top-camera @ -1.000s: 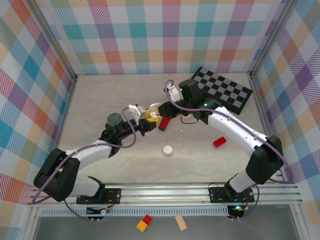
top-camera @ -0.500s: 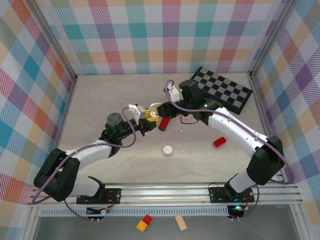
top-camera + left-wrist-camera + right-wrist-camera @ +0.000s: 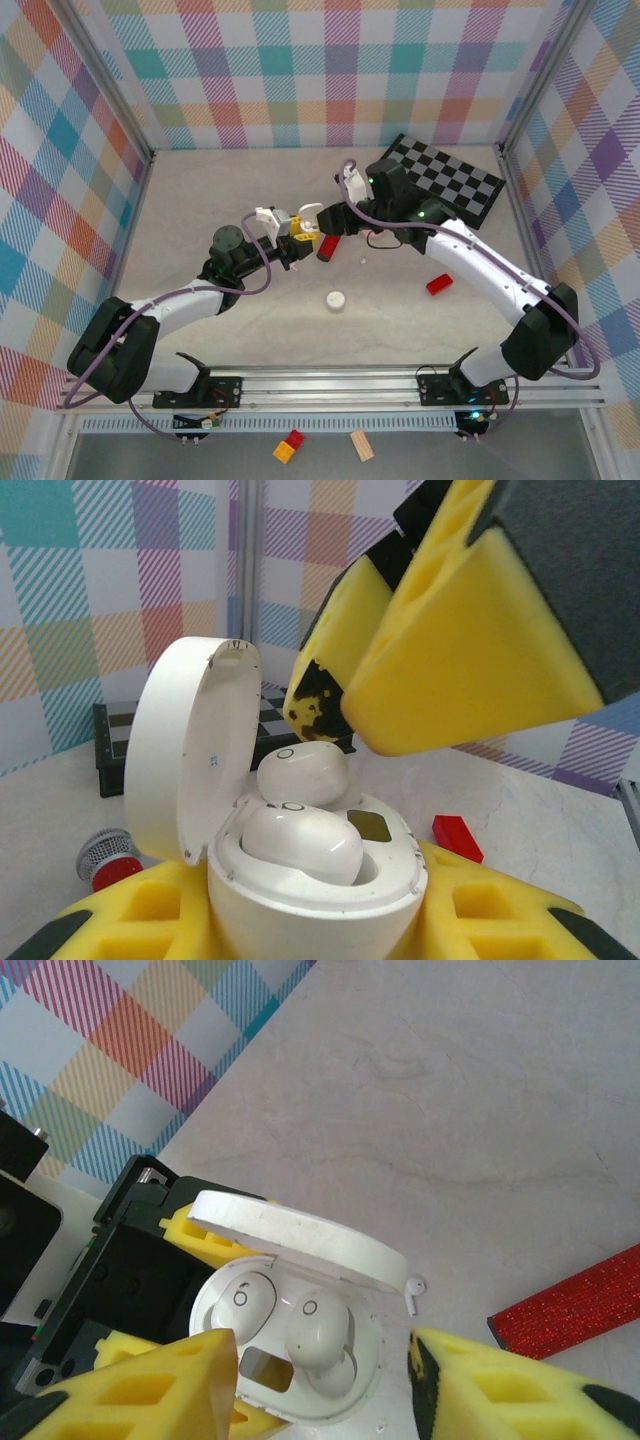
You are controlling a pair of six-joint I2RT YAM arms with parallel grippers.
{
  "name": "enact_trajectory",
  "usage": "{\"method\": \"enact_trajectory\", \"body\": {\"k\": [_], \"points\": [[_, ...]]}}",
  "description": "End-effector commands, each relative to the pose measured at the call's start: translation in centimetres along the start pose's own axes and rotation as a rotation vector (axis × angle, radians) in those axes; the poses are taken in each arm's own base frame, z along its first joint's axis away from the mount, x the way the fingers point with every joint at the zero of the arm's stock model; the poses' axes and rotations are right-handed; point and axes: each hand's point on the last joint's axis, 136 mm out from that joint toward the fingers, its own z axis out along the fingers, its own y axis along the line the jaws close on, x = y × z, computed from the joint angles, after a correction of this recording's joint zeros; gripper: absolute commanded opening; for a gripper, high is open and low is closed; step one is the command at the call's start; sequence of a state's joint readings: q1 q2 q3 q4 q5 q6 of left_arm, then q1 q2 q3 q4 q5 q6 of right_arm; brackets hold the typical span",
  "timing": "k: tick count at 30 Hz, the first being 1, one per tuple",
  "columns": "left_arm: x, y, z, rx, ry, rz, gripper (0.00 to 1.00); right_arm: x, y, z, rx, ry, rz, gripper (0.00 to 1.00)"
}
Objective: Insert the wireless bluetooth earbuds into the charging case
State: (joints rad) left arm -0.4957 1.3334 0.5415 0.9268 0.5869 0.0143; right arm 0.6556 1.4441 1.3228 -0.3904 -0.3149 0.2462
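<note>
the left gripper clamps the open charging case; two white earbuds sit inside. the right gripper hovers above, jaws wide; possibly a third earbud lies on the table beside.

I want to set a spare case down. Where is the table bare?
Bare: the far-left table beyond the left arm, and the near strip between the white puck and the rail. Crowded: mid-table around the held charging case, red microphone and loose earbud.

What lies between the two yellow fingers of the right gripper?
In the right wrist view, the open charging case, with two white earbuds inside, shows between them.
</note>
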Motion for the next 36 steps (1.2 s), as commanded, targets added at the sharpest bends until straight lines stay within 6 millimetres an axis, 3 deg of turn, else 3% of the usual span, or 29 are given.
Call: {"method": "enact_trajectory", "body": {"k": [1,6,21,36], "points": [[-3.1,-0.7,-0.1,0.032,-0.086,0.047,0.27,0.4,0.7,-1.3,-0.004,-0.011,-0.012,0.53],[-3.4,-0.8,-0.3,0.041,-0.097,0.046,0.27,0.6,0.2,-1.8,0.027,-0.017,0.009,0.60],[-3.9,-1.0,-0.5,0.050,-0.114,0.046,0.27,0.7,-0.6,-0.1,0.036,0.013,0.060,0.46],[-4.0,-1.2,-0.7,0.055,-0.113,0.047,0.27,-0.2,0.3,-1.5,0.017,-0.052,0.062,0.51]]}}
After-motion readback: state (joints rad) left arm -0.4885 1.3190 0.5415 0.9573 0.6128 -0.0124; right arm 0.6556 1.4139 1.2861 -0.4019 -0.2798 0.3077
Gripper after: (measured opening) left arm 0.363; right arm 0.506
